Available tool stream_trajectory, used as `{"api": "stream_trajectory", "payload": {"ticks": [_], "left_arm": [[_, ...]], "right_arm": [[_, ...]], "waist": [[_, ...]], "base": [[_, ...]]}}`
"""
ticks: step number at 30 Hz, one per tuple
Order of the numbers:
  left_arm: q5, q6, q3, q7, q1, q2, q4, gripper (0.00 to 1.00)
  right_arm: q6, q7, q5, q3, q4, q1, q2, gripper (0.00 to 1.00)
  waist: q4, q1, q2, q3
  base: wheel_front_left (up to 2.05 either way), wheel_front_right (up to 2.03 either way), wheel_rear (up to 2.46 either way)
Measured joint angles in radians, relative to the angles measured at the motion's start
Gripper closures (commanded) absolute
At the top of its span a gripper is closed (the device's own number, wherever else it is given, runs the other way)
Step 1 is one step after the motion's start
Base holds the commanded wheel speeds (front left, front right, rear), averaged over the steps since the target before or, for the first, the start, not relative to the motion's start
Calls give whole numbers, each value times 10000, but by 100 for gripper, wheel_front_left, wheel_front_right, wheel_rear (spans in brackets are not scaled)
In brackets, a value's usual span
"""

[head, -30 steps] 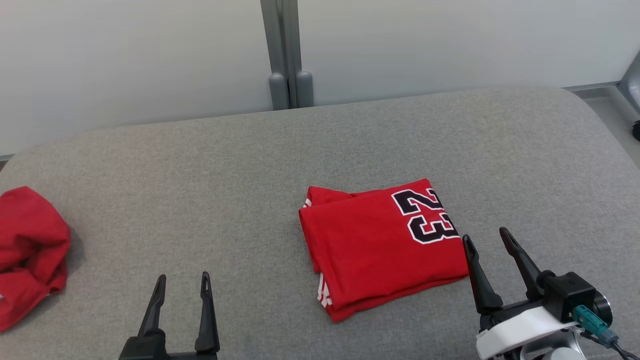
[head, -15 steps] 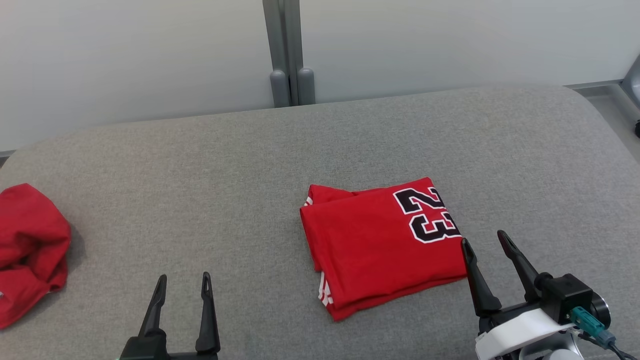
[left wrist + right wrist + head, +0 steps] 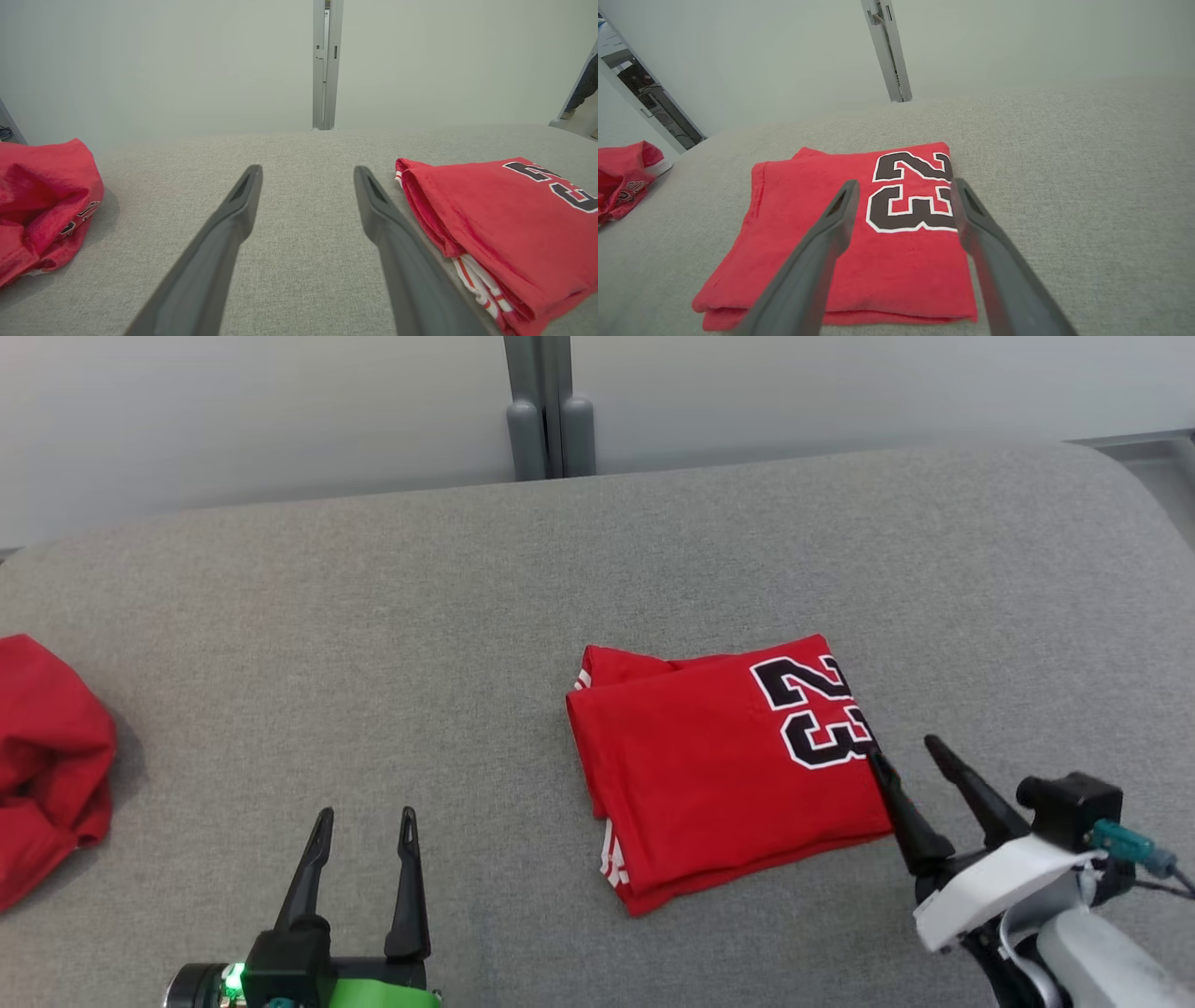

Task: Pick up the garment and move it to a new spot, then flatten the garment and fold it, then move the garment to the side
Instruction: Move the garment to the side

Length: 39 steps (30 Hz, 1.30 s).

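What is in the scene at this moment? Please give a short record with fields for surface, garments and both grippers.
surface: grey padded surface
folded red jersey: lies flat right of centre, number 23 facing up
crumpled red garment: bunched at the left edge, apart from the jersey
left gripper: open, empty, above bare surface
right gripper: open, holding nothing, at the jersey's right edge beside the number; contact unclear

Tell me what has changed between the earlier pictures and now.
The head camera tilted, so the whole view shifted. The right end effector crept slightly forward and now overlaps the right edge of the folded garment beside the 23. Nothing was grasped or released. Both end effectors stayed open; the left end effector, the folded garment and the crumpled red garment stayed put.
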Motion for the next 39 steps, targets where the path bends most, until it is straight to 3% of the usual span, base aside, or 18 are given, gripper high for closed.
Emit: {"api": "stream_trajectory", "payload": {"ticks": [7,14,18,25,27,28,29,30,39], "left_arm": [[13,-92,-232,0,-600,0,-54,0],[13,-90,-510,0,-1166,0,-142,0],[29,-94,-619,0,-1472,0,-178,0],[42,-92,-857,0,-1877,0,-176,0],[42,-92,-888,0,-1944,0,-173,0],[42,-92,-903,0,-1978,0,-173,0],[42,-86,-911,0,-2016,0,-176,0],[42,-82,-911,0,-2033,0,-190,0],[121,-46,-920,0,-2283,0,-485,0]], "right_arm": [[-2,1179,3336,1367,0,-1500,-1856,0],[-2,3306,6631,1971,-290,-2188,-2989,0],[-4,3908,7515,2033,-372,-2592,-3446,0],[-4,3965,7774,2307,-288,-3185,-3745,0],[-2,4084,7862,2474,-267,-3296,-3745,11],[-2,4157,7935,2554,-278,-3347,-3751,51],[-2,4240,7994,2633,-299,-3391,-3777,55],[2,4307,8057,2686,-326,-3423,-3793,98],[6,3185,7622,2637,-481,-4328,-4197,100]], "waist": [[182,0,0,799],[383,0,0,1612],[497,0,0,2089],[707,0,0,2816],[769,0,0,2966],[803,0,0,3036],[834,0,0,3095],[855,0,0,3138],[791,0,0,3630]], "base": [[0,0,0],[0,0,0],[0,0,0],[0,0,0],[0,0,0],[0,0,0],[0,0,0],[0,0,0],[0,0,0]]}}
